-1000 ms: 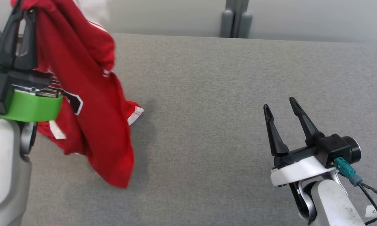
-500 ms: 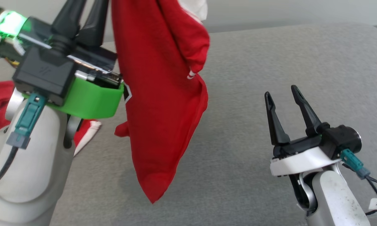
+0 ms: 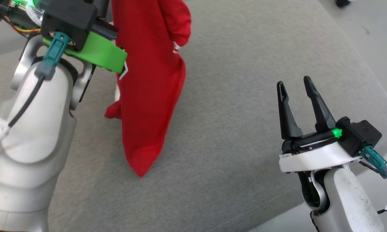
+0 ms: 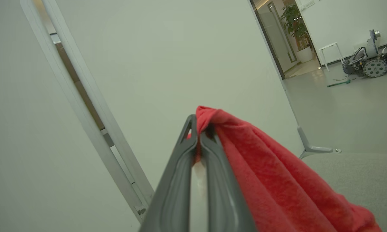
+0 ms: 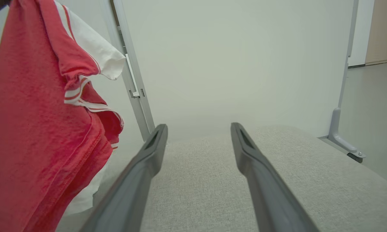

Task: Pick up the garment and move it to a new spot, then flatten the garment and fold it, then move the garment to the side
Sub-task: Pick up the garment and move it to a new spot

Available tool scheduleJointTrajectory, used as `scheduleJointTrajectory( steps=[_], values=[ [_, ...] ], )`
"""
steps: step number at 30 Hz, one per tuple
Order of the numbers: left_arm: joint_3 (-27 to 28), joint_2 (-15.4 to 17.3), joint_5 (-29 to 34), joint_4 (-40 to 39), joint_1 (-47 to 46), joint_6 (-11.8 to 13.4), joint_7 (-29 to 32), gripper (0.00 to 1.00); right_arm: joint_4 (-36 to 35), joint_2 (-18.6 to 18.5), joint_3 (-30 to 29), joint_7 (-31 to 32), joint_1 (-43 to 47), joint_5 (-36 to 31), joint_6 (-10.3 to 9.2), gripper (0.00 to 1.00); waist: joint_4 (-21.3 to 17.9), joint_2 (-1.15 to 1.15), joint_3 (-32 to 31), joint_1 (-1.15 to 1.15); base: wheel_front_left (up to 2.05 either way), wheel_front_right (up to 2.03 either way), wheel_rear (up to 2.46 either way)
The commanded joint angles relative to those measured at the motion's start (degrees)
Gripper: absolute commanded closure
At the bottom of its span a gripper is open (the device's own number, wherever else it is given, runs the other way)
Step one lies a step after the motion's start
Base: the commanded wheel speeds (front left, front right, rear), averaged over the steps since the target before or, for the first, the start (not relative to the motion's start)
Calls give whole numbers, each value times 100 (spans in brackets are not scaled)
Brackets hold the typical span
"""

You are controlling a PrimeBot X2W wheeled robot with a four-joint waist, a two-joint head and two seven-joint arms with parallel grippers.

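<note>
While the right end effector (image 3: 294, 82) stands open and empty over the counter's (image 3: 245, 96) near edge, the red garment (image 3: 148, 80) hangs to its left, tip close to the counter, top clamped in the closed left end effector (image 4: 200, 125).

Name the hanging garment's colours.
The garment is red with white trim; the right wrist view shows it best.

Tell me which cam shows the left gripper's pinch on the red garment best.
Left wrist view: the left gripper is shut on a bunched fold of the red garment, seen close. Head view shows it hanging down over the grey surface; right wrist view shows its draped folds from the side.
</note>
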Motion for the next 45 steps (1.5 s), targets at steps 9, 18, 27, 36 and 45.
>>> scheduleJointTrajectory(
  steps=[9, 18, 27, 36, 45],
  values=[
    [89, -421, 90, 2010, -345, 632, -983, 0, -16, 12, 169, -18, -46, 131, 1, 0, -1091, 0, 695, 0, 0, 0, 0],
    [194, -532, -167, 2112, -8, 630, -1172, 0, 43, 3, -2, -18, 26, -294, 1, 0, -162, 0, 270, 0, 0, 0, 0],
    [671, -275, -458, 756, 1387, 687, -1165, 0, 172, 1, -151, -18, 153, -760, 1, 0, 1129, 0, -225, 0, 0, 0, 0],
    [1051, -417, -559, -284, 3227, 759, -1166, 0, 340, -3, -191, -18, 353, -1018, 1, 0, 1880, 0, -614, 0, 0, 0, 0],
    [1255, -1055, -493, -709, 4534, 794, -1166, 0, 474, 0, -214, -18, 642, -1016, 1, 0, 2023, 0, -948, 0, 0, 0, 0]
  ],
)
